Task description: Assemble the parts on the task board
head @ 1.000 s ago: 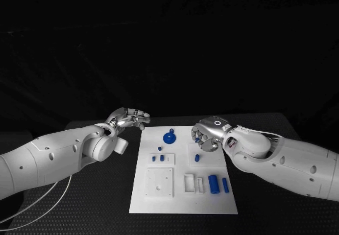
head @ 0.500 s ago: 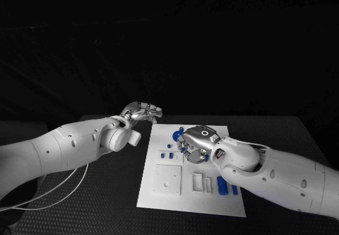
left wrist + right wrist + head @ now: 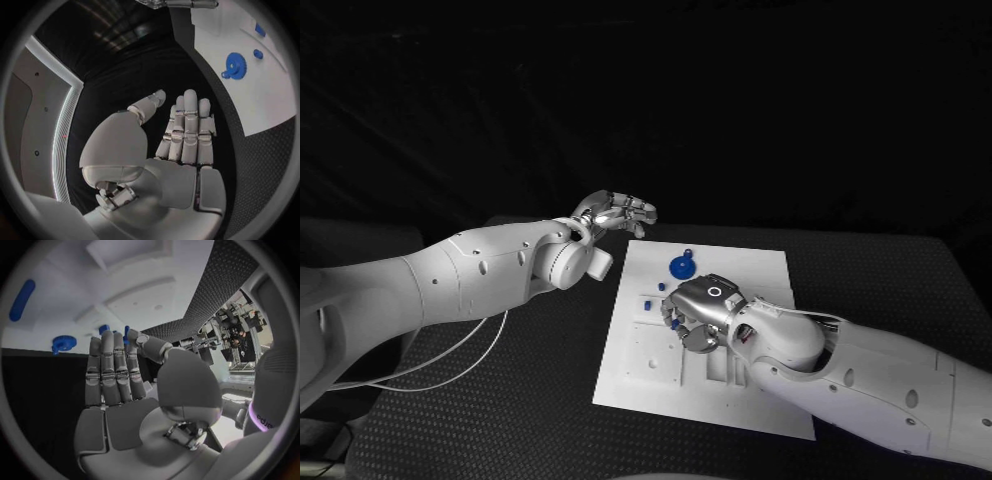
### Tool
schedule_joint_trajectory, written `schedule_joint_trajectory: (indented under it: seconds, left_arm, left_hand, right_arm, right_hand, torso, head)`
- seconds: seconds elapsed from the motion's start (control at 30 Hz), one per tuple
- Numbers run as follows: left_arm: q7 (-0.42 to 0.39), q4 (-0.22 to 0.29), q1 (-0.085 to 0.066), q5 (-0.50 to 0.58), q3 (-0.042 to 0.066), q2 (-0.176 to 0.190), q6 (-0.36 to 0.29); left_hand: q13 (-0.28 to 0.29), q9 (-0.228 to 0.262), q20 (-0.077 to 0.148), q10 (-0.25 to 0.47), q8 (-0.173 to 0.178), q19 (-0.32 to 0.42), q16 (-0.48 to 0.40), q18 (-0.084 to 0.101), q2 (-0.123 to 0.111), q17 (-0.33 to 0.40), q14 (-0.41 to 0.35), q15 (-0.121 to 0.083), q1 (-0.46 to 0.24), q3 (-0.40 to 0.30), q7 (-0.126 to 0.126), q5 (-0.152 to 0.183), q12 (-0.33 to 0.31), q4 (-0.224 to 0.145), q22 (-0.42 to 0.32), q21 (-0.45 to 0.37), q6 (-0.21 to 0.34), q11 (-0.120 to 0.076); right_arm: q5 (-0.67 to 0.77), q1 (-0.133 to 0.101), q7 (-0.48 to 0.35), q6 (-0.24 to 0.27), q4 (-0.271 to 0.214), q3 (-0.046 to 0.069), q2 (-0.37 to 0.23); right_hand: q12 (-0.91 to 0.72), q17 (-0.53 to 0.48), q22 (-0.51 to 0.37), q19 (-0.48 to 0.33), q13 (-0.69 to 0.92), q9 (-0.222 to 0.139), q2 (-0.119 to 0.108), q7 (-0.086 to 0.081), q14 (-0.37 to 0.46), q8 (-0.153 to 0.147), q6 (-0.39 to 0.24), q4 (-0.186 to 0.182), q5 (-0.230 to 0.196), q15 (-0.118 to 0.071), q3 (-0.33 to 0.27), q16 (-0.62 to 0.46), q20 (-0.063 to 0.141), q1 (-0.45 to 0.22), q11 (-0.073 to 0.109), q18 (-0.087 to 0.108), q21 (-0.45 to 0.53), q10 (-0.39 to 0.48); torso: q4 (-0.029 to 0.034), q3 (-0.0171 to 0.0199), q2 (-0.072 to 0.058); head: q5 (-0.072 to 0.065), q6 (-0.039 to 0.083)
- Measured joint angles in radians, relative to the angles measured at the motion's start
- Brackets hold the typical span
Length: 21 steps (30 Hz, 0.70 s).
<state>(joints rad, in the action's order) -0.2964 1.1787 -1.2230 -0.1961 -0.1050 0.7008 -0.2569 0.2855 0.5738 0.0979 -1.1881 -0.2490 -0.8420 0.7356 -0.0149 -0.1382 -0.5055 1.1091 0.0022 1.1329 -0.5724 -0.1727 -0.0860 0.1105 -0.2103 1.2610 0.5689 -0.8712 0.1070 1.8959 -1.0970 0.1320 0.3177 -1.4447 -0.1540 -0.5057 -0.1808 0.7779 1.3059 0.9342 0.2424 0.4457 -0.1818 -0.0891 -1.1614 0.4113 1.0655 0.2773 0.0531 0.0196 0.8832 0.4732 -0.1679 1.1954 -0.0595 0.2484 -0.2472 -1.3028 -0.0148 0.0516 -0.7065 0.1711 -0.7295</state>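
The white task board [image 3: 639,385] lies in the middle of the black table. A blue gear [image 3: 682,266] stands near its far edge, with small blue pegs [image 3: 649,288] just nearer. My right hand [image 3: 701,312] hovers over the board's middle, fingers closed on a small blue peg; it hides the parts beneath it. In the right wrist view the right hand [image 3: 115,375] points toward the gear [image 3: 62,342], another peg [image 3: 104,329] and a long blue cylinder [image 3: 22,300]. My left hand [image 3: 617,212] stays off the board's far left corner, empty. The left hand [image 3: 187,130] is flat, the gear [image 3: 234,65] beyond it.
A white cable [image 3: 430,375] loops on the table under my left arm. A raised white square plate [image 3: 651,352] sits on the board's near left part. Black table surface surrounds the board on all sides.
The camera has shifted. My right hand has moved from the board's far right side to over its middle. The left hand keeps its place by the far left corner.
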Motion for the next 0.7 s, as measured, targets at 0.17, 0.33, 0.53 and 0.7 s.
schedule_joint_trajectory:
  seconds: [0.17,0.33,0.53,0.7]
  left_arm:
    - [0.000,0.001,-0.001,0.001,0.000,-0.003,0.000]
    - [-0.001,0.003,-0.002,0.001,0.000,-0.005,0.000]
    - [-0.001,0.007,-0.002,0.002,0.000,-0.006,0.000]
    - [-0.001,0.008,-0.002,0.002,0.000,-0.006,0.000]
  left_hand:
    - [0.000,0.000,0.000,0.000,0.000,0.000,0.000,0.000,0.000,-0.001,0.000,0.000,0.000,0.000,0.000,0.000,0.000,0.000,0.000,-0.004,0.000,0.000]
    - [0.000,0.000,0.000,0.000,0.000,0.000,-0.004,0.000,0.000,-0.001,0.000,0.000,0.000,0.000,0.000,0.000,0.000,0.000,0.000,-0.004,0.000,0.000]
    - [0.000,0.000,0.000,0.000,0.000,0.000,-0.004,0.000,0.000,-0.002,0.000,0.000,0.000,0.000,0.001,0.000,0.000,0.000,0.001,-0.004,0.001,0.000]
    - [0.000,0.000,0.000,0.000,0.000,0.000,-0.004,0.000,0.000,-0.002,0.000,0.000,0.000,0.000,0.001,0.000,0.000,0.000,0.001,-0.004,0.002,0.000]
  right_arm:
    - [0.006,0.018,-0.004,-0.007,0.026,-0.011,0.017]
    - [0.013,0.026,-0.006,-0.012,0.041,-0.016,0.025]
    - [0.021,0.029,-0.007,-0.018,0.044,-0.019,0.026]
    - [0.024,0.033,-0.007,-0.020,0.044,-0.021,0.028]
  right_hand:
    - [0.000,0.001,0.000,0.000,0.001,0.001,0.000,0.000,0.000,0.000,0.000,0.000,0.000,0.000,0.000,-0.002,0.000,0.000,0.000,0.000,0.000,0.000]
    - [0.000,0.002,0.000,0.000,0.002,0.001,0.000,0.000,0.000,0.000,0.000,0.000,0.000,0.000,0.000,-0.002,0.000,0.000,0.000,0.000,0.000,0.000]
    - [0.000,0.004,0.000,0.000,0.002,0.001,0.000,0.000,0.000,0.000,0.000,0.000,0.000,0.000,0.000,-0.002,0.000,0.000,-0.002,0.000,0.000,0.002]
    - [0.000,0.005,0.001,0.000,0.003,0.003,0.000,0.000,0.000,0.000,0.000,0.000,0.000,0.000,0.000,-0.006,0.000,0.000,-0.002,0.000,0.000,0.002]
  torso:
    - [-0.0005,0.0005,0.000]
    - [-0.0010,0.0011,0.000]
    - [-0.0011,0.0015,0.000]
    - [-0.0018,0.0015,0.000]
  head:
    - [0.011,-0.012]
    - [0.021,-0.022]
    - [0.026,-0.030]
    - [0.028,-0.032]
